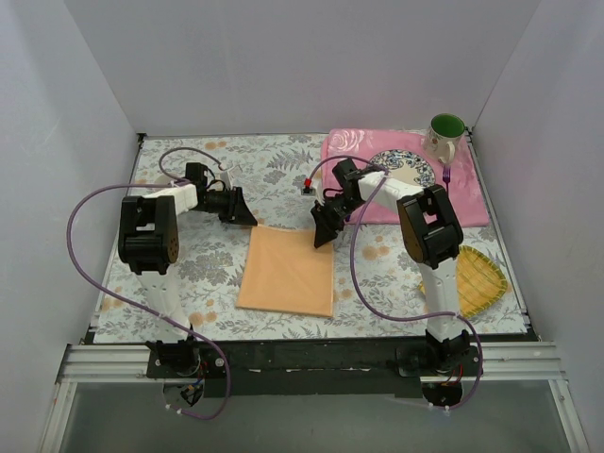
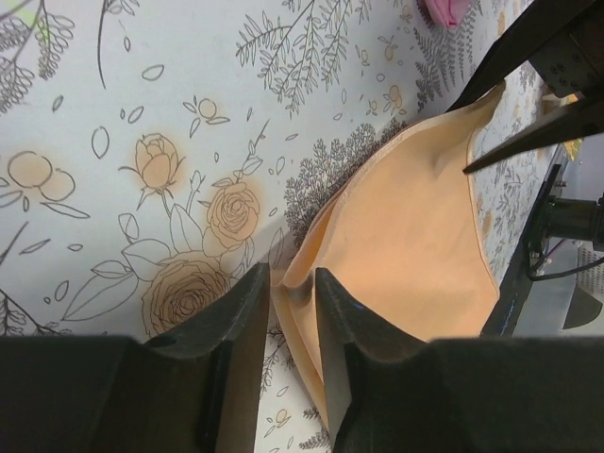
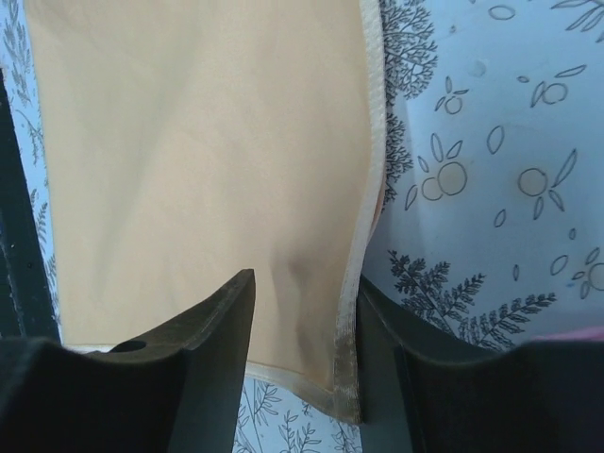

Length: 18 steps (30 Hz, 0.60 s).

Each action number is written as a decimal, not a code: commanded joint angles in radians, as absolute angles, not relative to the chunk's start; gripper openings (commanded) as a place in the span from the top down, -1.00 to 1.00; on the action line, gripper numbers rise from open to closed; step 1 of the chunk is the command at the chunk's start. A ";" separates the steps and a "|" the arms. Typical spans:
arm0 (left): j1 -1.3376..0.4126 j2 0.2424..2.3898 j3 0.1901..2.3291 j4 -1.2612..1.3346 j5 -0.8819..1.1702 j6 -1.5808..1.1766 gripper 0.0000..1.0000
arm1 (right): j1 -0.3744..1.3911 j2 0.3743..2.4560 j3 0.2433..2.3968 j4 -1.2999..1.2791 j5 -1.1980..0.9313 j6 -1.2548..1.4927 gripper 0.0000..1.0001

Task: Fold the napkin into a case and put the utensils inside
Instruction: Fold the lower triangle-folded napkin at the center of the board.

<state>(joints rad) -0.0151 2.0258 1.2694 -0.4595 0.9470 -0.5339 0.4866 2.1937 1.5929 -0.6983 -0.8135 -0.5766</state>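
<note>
The peach-orange napkin lies spread on the floral tablecloth in the middle, not folded into a case. My left gripper is at its far left corner. In the left wrist view that gripper is opening around the corner, and the napkin rises off the table there. My right gripper is at the far right corner. In the right wrist view it stands open astride the hemmed corner of the napkin, which lies flat. Of the utensils, a purple fork rests on the pink placemat by the plate.
A pink floral placemat at the back right bears a patterned plate and a green-lined mug. A yellow woven mat lies at the right. The small red-topped object behind the napkin is part of my right gripper. White walls enclose the table.
</note>
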 commanded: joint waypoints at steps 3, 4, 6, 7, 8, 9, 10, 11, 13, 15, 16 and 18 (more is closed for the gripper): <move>-0.011 2.052 1.342 -0.529 0.959 -0.448 0.41 | 0.479 2.227 1.654 -0.759 -0.796 -0.606 -0.07; -0.011 2.056 1.347 -0.537 0.959 -0.442 0.41 | 0.479 2.233 1.660 -0.764 -0.796 -0.606 -0.06; -0.012 2.071 1.362 -0.551 0.962 -0.431 0.39 | 0.476 2.240 1.669 -0.773 -0.795 -0.607 -0.07; -0.014 2.075 1.368 -0.569 0.960 -0.419 0.38 | 0.474 2.247 1.677 -0.782 -0.795 -0.609 -0.07; -0.015 2.086 1.379 -0.577 0.959 -0.416 0.35 | 0.472 2.249 1.681 -0.784 -0.793 -0.609 -0.07; -0.017 2.091 1.384 -0.583 0.959 -0.413 0.32 | 0.471 2.250 1.683 -0.785 -0.792 -0.607 -0.06; -0.017 2.094 1.387 -0.584 0.959 -0.411 0.29 | 0.469 2.253 1.684 -0.787 -0.790 -0.609 -0.06; -0.017 2.095 1.387 -0.584 0.960 -0.411 0.27 | 0.469 2.255 1.689 -0.788 -0.790 -0.609 -0.06; -0.020 2.100 1.396 -0.586 0.963 -0.410 0.24 | 0.468 2.260 1.692 -0.793 -0.790 -0.609 -0.02; -0.023 2.106 1.413 -0.594 0.968 -0.397 0.35 | 0.466 2.261 1.701 -0.795 -0.795 -0.609 0.11; -0.023 2.108 1.419 -0.592 0.969 -0.394 0.52 | 0.465 2.261 1.703 -0.795 -0.796 -0.609 0.18; -0.023 2.106 1.428 -0.591 0.968 -0.381 0.66 | 0.463 2.261 1.715 -0.790 -0.805 -0.609 0.51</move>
